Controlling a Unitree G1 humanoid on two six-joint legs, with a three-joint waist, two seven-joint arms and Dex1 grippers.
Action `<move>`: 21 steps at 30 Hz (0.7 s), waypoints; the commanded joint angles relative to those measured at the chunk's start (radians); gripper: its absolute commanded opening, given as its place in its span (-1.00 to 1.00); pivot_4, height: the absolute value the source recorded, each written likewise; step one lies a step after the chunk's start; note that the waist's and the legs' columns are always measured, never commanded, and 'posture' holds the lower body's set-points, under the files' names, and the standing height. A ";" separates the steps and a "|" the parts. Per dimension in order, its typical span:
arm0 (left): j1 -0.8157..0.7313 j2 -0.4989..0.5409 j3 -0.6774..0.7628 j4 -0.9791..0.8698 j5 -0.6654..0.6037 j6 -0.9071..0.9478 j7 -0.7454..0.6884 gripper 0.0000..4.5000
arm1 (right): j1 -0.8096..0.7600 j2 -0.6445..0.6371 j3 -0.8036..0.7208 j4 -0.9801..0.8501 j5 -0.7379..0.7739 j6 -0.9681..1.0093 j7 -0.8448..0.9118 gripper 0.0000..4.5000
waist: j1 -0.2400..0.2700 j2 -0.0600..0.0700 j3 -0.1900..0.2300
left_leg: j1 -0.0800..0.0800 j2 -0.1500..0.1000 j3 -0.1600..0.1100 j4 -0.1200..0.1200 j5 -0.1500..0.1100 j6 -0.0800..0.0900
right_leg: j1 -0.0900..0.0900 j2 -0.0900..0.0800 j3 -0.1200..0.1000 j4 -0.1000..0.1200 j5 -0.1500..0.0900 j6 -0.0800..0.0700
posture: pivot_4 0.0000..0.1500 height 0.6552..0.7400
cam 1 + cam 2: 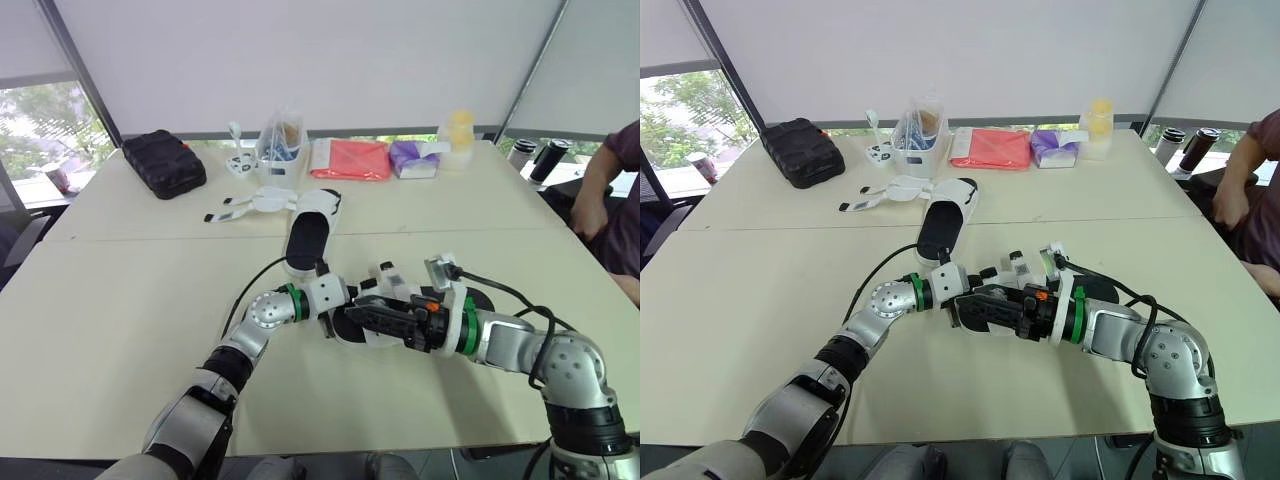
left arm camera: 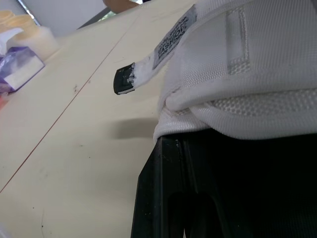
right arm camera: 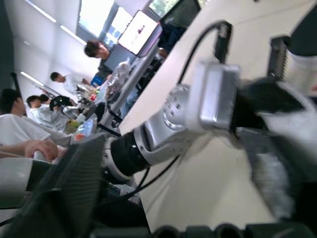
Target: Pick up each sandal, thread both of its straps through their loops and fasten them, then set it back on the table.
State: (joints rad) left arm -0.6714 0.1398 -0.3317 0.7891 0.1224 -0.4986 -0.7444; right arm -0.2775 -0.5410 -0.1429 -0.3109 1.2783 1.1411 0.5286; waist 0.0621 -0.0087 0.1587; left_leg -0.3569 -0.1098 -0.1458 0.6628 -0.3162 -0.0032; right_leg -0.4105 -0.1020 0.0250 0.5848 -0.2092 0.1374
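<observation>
Crowding the near sandal (image 1: 347, 336) at lower centre of the bench (image 1: 120, 320), left hand (image 1: 340, 308) and right hand (image 1: 364, 317) are touching it; the left is clenched, the right is open.

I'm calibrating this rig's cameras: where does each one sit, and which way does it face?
Left eye view: on the head, facing forward and down over the table; left gripper and right gripper meet at the near sandal.
Right eye view: beside it, same scene.
Left wrist view: on the left wrist, own gripper close to the near sandal's white strap, facing the purple pack.
Right wrist view: on the right wrist, facing the left arm, people beyond.
Shared: eye and left wrist views show that sandal and pack.
</observation>
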 commanded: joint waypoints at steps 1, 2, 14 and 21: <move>0.025 0.012 -0.020 0.084 0.042 0.046 0.001 -1.00 | -0.041 -0.035 -0.028 -0.023 -0.061 -0.062 0.014 0.98 | 0.000 0.000 0.000 | 0.000 0.000 0.000 0.000 0.000 0.000 | 0.000 0.000 0.000 0.000 0.000 0.000 | 1.00 1.00; 0.025 0.012 -0.021 0.084 0.042 0.046 0.000 -1.00 | -0.076 -0.061 -0.030 -0.020 -0.108 -0.100 0.039 0.98 | 0.000 0.000 0.000 | 0.000 0.000 0.000 0.000 0.000 0.000 | 0.000 0.000 0.000 0.000 0.000 0.000 | 1.00 1.00; 0.021 0.015 -0.020 0.089 0.043 0.045 -0.007 -1.00 | -0.219 -0.252 0.257 0.102 -0.653 -0.520 0.443 0.98 | -0.001 0.001 0.000 | 0.001 0.001 0.002 0.001 0.000 0.000 | 0.001 0.001 0.000 0.000 0.000 0.001 | 1.00 1.00; 0.040 0.034 -0.011 0.066 0.040 0.053 0.001 -1.00 | -0.231 -0.265 0.230 0.202 -0.751 -0.628 0.532 0.98 | -0.001 0.001 0.000 | 0.001 0.001 0.001 0.001 0.000 0.000 | 0.001 0.000 0.000 0.000 0.000 0.000 | 1.00 1.00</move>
State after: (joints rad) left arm -0.6739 0.1423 -0.3305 0.7929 0.1223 -0.4993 -0.7454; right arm -0.4924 -0.7933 0.1356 -0.1253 0.5554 0.5647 1.0559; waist 0.0612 -0.0079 0.1588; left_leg -0.3563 -0.1093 -0.1446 0.6634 -0.3159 -0.0037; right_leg -0.4100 -0.1015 0.0251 0.5848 -0.2092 0.1377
